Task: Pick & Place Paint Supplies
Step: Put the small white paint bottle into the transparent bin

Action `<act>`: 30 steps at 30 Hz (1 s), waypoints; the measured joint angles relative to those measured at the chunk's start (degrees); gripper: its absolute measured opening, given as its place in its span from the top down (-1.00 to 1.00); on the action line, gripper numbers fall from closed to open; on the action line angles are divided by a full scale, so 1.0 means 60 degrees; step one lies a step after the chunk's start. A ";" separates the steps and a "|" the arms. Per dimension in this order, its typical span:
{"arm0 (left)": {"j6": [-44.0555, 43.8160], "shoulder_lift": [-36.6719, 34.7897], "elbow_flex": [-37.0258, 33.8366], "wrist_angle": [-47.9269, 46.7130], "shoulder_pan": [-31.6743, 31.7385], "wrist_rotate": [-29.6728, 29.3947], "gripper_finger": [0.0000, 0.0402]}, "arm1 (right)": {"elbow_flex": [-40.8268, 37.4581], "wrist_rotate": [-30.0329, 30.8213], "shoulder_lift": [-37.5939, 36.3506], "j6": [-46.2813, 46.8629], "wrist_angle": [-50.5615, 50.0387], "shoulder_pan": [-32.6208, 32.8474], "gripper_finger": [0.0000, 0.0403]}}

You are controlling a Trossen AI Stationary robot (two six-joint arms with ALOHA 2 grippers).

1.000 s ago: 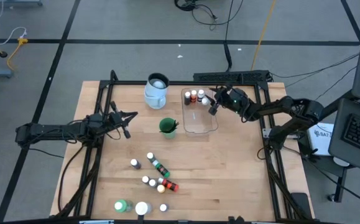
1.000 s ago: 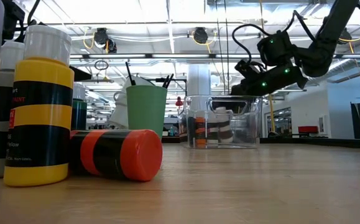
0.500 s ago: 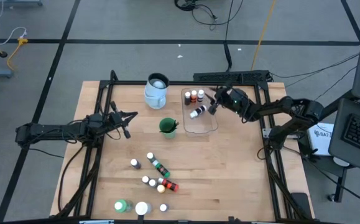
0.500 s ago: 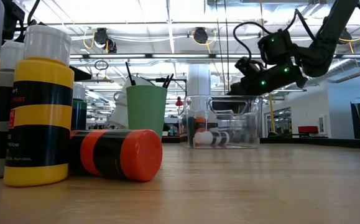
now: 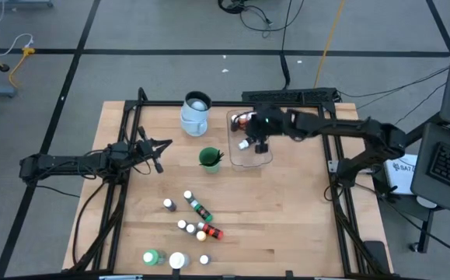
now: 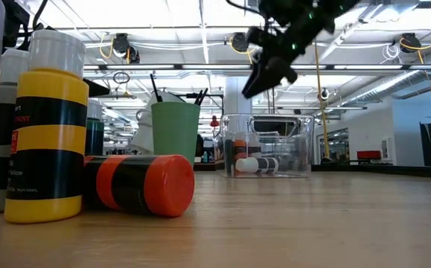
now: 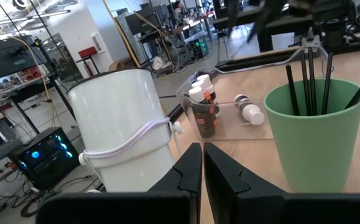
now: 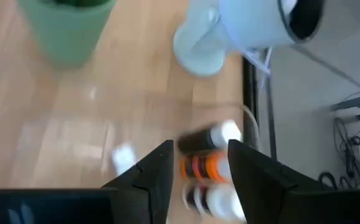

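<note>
Wooden table (image 5: pixel 287 218) with black frame rails, seen from above. Left arm stretches in from the left side, its gripper (image 5: pixel 159 152) parked left of the green cup with dark brushes (image 5: pixel 209 158). Right arm reaches in from the right, its gripper (image 5: pixel 260 138) over the clear rectangular plastic tub (image 5: pixel 265 161). In the tub: small white-capped bottles (image 5: pixel 238 120) upright at the back corner, one white-capped bottle (image 5: pixel 245 144) lying on its side. Pale blue-white jug (image 5: pixel 195 113) stands at the back edge, left of the tub. Near the front, a loose scatter of small white-capped paint bottles (image 5: pixel 195 218), one red bottle (image 5: pixel 212 232) lying down. At the front edge: larger green bottle (image 5: pixel 151 257), white jar (image 5: pixel 178 260) beside it, one more small bottle (image 5: pixel 204 260).
</note>
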 joint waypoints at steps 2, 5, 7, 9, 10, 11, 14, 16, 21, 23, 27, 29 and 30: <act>-0.0015 -0.0001 0.0000 -0.0013 -0.0001 0.0000 0.89 | 0.1077 -0.0232 0.0198 -0.0607 -0.1723 -0.0183 0.29; 0.0003 -0.0002 0.0000 -0.0019 0.0000 -0.0004 0.89 | 0.2299 -0.0448 0.0734 -0.1430 -0.4055 -0.0509 0.30; 0.0090 0.0002 0.0000 -0.0041 -0.0001 -0.0003 0.89 | 0.2438 -0.0441 0.1160 -0.1792 -0.4396 -0.0665 0.30; 0.0091 -0.0002 0.0000 -0.0036 0.0000 -0.0004 0.89 | 0.2443 -0.0817 0.1626 -0.1998 -0.4418 -0.0750 0.30; 0.0086 -0.0001 0.0000 -0.0039 0.0000 -0.0004 0.89 | 0.2440 -0.1244 0.1863 -0.2076 -0.4498 -0.0771 0.30; 0.0084 0.0002 0.0000 -0.0041 -0.0001 -0.0004 0.89 | 0.2440 -0.1668 0.2076 -0.2195 -0.4521 -0.0777 0.30; 0.0079 0.0002 0.0000 -0.0038 0.0000 -0.0004 0.89 | 0.2440 -0.2547 0.2666 -0.2345 -0.4444 -0.0751 0.30; 0.0078 0.0000 0.0000 -0.0036 0.0001 -0.0004 0.89 | 0.2440 -0.2757 0.2958 -0.2504 -0.4378 -0.0669 0.30; 0.0081 -0.0001 0.0000 -0.0037 0.0000 -0.0004 0.89 | 0.2440 -0.3039 0.3463 -0.2686 -0.3643 -0.0573 0.30; 0.0080 0.0002 0.0000 -0.0042 0.0000 -0.0004 0.89 | 0.2440 -0.3241 0.3645 -0.2724 -0.3369 -0.0577 0.30; 0.0076 0.0002 0.0000 -0.0056 0.0002 -0.0004 0.89 | 0.2443 -0.3190 0.4100 -0.2542 -0.3071 -0.0580 0.29; 0.0073 0.0001 0.0000 -0.0056 0.0001 -0.0004 0.89 | 0.2443 -0.3176 0.4284 -0.2467 -0.2823 -0.0584 0.24; 0.0073 -0.0002 0.0000 -0.0056 -0.0001 -0.0004 0.89 | 0.2443 -0.3171 0.4356 -0.2449 -0.2757 -0.0578 0.20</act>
